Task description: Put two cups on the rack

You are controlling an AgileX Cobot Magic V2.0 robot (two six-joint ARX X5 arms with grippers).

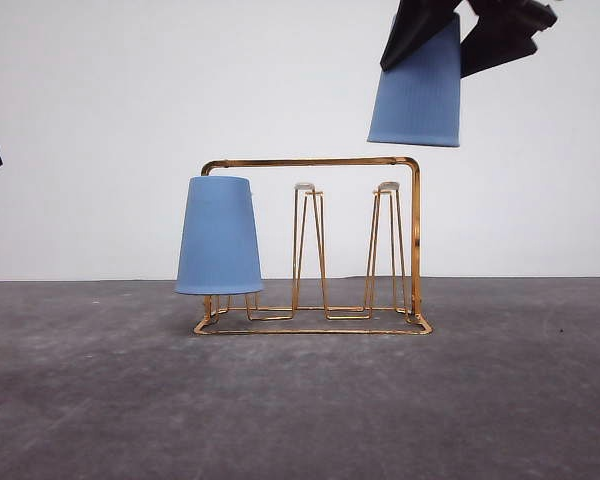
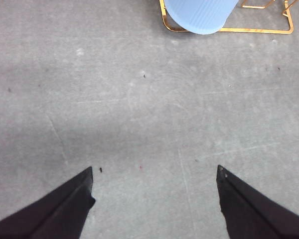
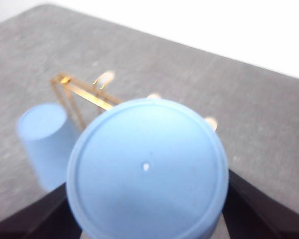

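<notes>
On the rack's (image 1: 315, 250) left end, one cup (image 1: 218, 236) sat upside down over a prong, while the left gripper (image 2: 154, 199) hung spread and empty above the grey table (image 1: 300, 400). Two white-tipped prongs (image 1: 305, 187) stood bare to the right. Above the rightmost, the right gripper (image 1: 465, 25) clamped the second cup (image 1: 417, 95), inverted. It looked light, thin and slippery-ribbed; gripping across the closed base seemed safest.

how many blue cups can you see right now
2: one cup sits upside down on the left end of the rack; the other cup is held above the rack's right end by the right gripper.
</notes>
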